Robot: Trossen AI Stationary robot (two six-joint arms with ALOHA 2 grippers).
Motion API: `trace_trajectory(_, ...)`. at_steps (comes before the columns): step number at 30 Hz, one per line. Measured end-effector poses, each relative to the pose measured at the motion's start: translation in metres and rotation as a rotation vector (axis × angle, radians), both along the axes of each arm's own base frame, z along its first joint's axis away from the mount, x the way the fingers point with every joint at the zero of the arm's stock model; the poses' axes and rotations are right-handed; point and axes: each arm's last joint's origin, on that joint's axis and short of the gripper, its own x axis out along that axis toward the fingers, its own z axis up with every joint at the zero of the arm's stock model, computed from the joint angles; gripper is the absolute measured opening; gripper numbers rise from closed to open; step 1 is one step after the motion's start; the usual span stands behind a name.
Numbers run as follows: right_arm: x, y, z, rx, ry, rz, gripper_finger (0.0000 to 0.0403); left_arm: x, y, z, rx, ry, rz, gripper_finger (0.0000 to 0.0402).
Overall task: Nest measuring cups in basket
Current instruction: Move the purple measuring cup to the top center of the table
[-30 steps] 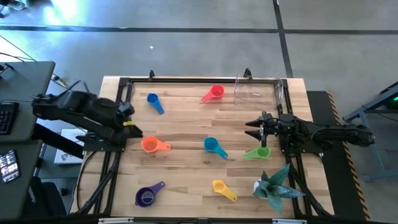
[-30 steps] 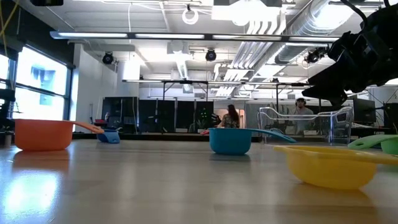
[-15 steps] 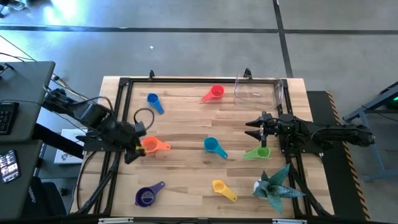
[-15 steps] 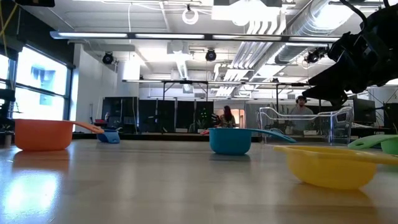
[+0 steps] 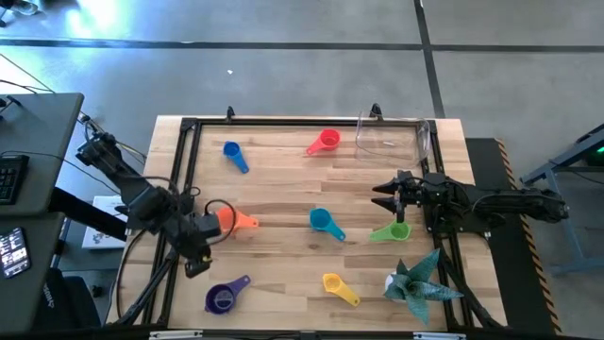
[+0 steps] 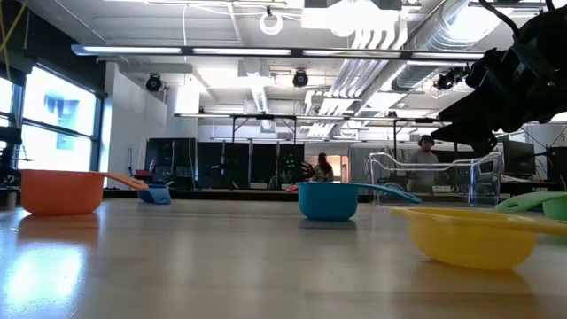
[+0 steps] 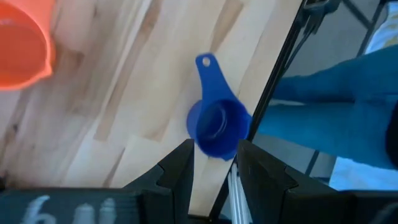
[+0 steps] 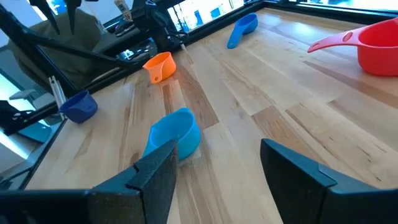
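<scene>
Seven measuring cups rest on their bases on the wooden table: blue [image 5: 234,156], red [image 5: 324,142], orange [image 5: 231,220], teal [image 5: 324,222], green [image 5: 392,229], yellow [image 5: 338,286], purple [image 5: 222,297]. The clear basket [image 5: 392,140] stands at the far right corner. My left gripper [image 5: 196,257] hangs open above the table between the orange and purple cups; its wrist view looks down on the purple cup [image 7: 214,124] just beyond its fingertips [image 7: 183,163]. My right gripper [image 5: 382,195] hovers open just far of the green cup, pointing toward the table's left.
A black metal frame [image 5: 184,179] runs around the table's edges. A teal spiky plant [image 5: 415,281] stands at the near right corner. Bare wood lies around the teal cup in the table's middle [image 5: 283,189]. People [image 6: 425,155] show in the room beyond the table.
My left arm has swung from the table's left edge toward the near edge. Its gripper passed the orange cup's left side and now points toward the purple cup. The cups and the right arm have kept still.
</scene>
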Motion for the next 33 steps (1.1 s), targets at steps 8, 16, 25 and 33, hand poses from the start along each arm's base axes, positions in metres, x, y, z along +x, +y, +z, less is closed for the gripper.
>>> trace_trajectory(8, 0.0, 0.0, 0.0, -0.001, 0.0, 0.0, 0.022, 0.0, -0.021, -0.013, 0.021, 0.073, 0.0, 0.0113)
trace_trajectory(16, 0.0, 0.0, 0.0, -0.001, 0.0, 0.0, 0.022, 0.001, -0.033, -0.023, 0.047, 0.123, 0.008, 0.0113)
trace_trajectory(25, 0.0, 0.0, 0.0, -0.001, 0.0, 0.0, 0.022, 0.004, -0.039, -0.03, 0.062, 0.162, 0.049, 0.0113)
trace_trajectory(33, 0.0, 0.0, 0.0, -0.001, 0.0, 0.001, 0.022, 0.012, -0.049, -0.046, 0.088, 0.246, 0.112, 0.0113)
